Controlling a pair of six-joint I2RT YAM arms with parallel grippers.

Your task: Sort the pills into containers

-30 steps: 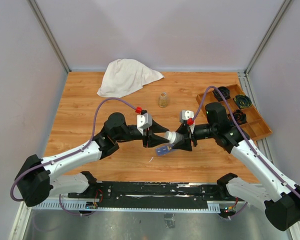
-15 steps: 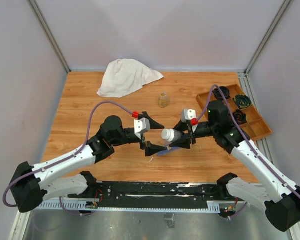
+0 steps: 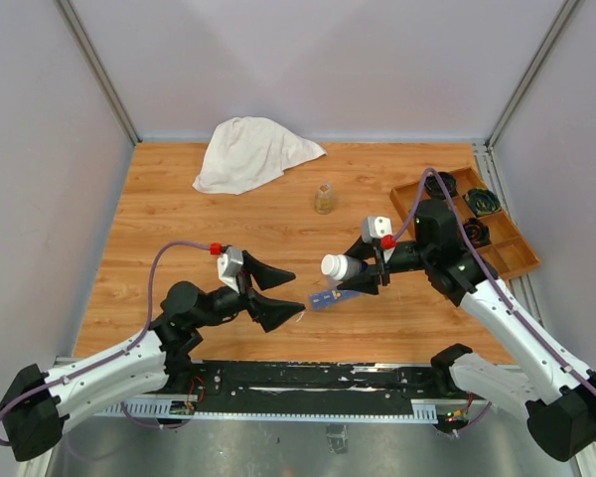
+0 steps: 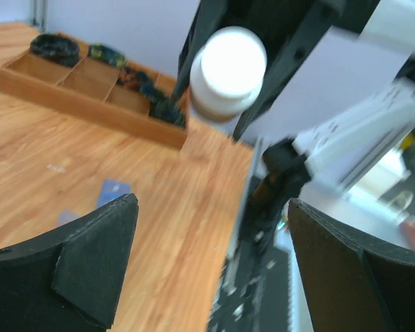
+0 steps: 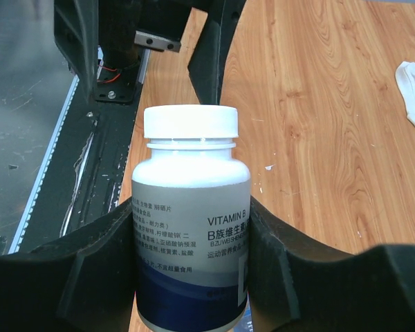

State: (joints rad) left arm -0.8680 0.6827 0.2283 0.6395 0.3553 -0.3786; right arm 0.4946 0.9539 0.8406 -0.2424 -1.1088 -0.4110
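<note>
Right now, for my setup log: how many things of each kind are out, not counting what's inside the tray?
Bottles and jars: 2 (vitamin B bottle, small clear jar)
Blue pill organizer: 1
Wooden divided tray: 1
White cloth: 1
Total: 5

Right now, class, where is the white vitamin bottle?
The vitamin bottle is right of centre in the top view, clamped in the right claw, close by the blue pill organizer.
</note>
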